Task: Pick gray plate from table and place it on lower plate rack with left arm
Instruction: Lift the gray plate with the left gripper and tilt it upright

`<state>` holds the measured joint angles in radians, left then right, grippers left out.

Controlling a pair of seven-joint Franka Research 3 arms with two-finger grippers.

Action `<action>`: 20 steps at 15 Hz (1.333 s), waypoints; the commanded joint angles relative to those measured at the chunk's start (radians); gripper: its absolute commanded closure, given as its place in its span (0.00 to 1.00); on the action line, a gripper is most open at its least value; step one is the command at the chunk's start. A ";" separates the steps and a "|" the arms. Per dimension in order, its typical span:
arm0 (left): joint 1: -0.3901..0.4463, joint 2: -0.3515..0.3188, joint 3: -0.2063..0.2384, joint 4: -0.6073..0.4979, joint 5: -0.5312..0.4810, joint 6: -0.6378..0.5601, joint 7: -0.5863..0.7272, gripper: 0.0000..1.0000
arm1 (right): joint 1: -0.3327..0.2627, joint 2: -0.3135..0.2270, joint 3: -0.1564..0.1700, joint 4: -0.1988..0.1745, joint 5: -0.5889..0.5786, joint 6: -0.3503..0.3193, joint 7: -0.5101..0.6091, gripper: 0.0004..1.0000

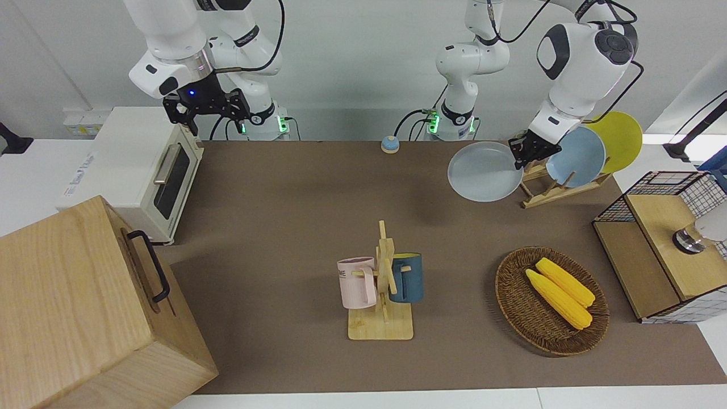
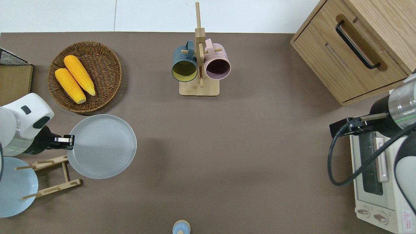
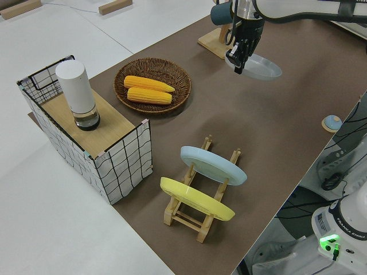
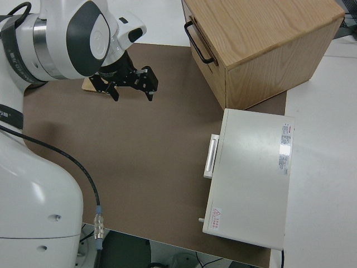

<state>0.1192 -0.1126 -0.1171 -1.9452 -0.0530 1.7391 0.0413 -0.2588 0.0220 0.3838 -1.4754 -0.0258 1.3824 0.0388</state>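
A: Where do we stand on the task?

B: The pick is complete. We see the left gripper (image 2: 69, 141) pinching the rim of the gray plate (image 2: 102, 146), and the side view shows the plate clear of the table (image 2: 227, 146), held roughly level. It hangs over the mat next to the plate rack (image 2: 52, 175), at the rack's open end. The placement is left: we judge that the plate must be tilted on edge and lowered between free pegs.

A: Which slots are taken?

B: The light blue plate (image 3: 213, 165) and the yellow plate (image 3: 196, 199) lean in the rack. The pegs nearest the held plate carry nothing.

A: How does the plate look?

B: Round, plain pale gray, with a shallow raised rim and faint concentric rings on its face. We see no chips or marks.

A: And the other arm?

B: The right gripper (image 4: 131, 85) is parked, fingers spread and holding nothing.
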 commanded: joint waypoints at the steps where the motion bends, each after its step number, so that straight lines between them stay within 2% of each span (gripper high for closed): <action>1: -0.007 0.008 -0.007 0.028 0.119 -0.055 -0.005 1.00 | -0.023 -0.002 0.021 0.007 -0.006 -0.011 0.012 0.02; 5: -0.013 0.013 -0.022 0.038 0.287 -0.096 -0.009 1.00 | -0.023 -0.002 0.021 0.007 -0.006 -0.011 0.012 0.02; 11: -0.013 0.030 -0.090 0.045 0.553 -0.190 -0.075 1.00 | -0.023 -0.002 0.021 0.006 -0.006 -0.011 0.012 0.02; 16: -0.010 0.050 -0.096 0.043 0.666 -0.251 -0.089 1.00 | -0.023 -0.002 0.021 0.007 -0.006 -0.011 0.012 0.02; 20: -0.015 0.086 -0.098 0.041 0.751 -0.329 -0.202 1.00 | -0.023 -0.002 0.020 0.007 -0.006 -0.011 0.012 0.02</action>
<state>0.1116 -0.0689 -0.2086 -1.9287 0.6273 1.4821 -0.0775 -0.2588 0.0220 0.3837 -1.4754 -0.0258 1.3824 0.0388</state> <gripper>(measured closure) 0.965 0.013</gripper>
